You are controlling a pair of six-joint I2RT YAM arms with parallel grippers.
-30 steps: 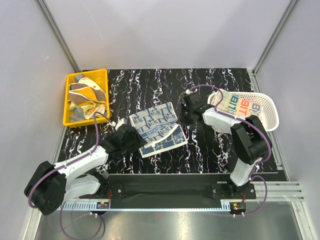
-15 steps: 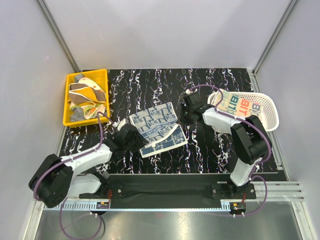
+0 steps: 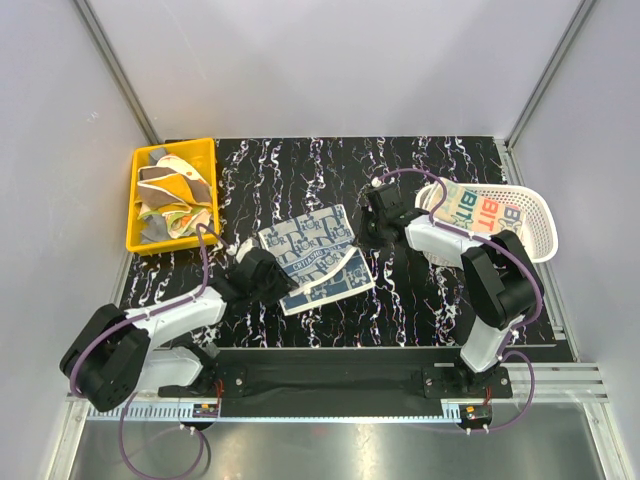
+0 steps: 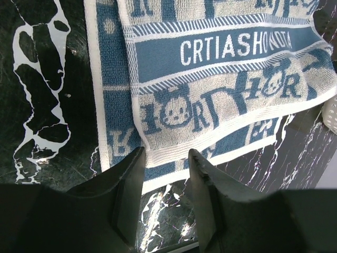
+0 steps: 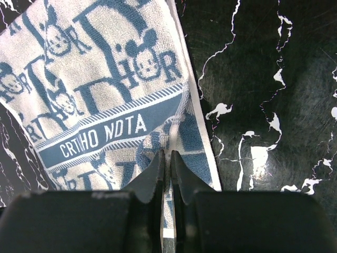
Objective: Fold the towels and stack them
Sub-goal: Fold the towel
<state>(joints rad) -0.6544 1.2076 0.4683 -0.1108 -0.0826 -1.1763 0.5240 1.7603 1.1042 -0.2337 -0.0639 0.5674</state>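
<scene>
- Fingers [image 4: 125, 182] of the left gripper [image 4: 164, 155] stand apart; the blue-white towel [image 4: 226, 79] spreads ahead of them, its near hem crossing just beyond the tips.
- Those of the right gripper [image 5: 165, 154] are pressed together, seemingly pinching that towel's opposite edge.

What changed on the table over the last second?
The left arm shifted forward, nudging the left tool slightly right toward the blue-white patterned cloth towel. Its jaws are open, straddling the near edge. Nothing was grabbed or released. The right tool stayed shut on that towel. The yellow plastic bin and white slotted basket are unmoved.
</scene>
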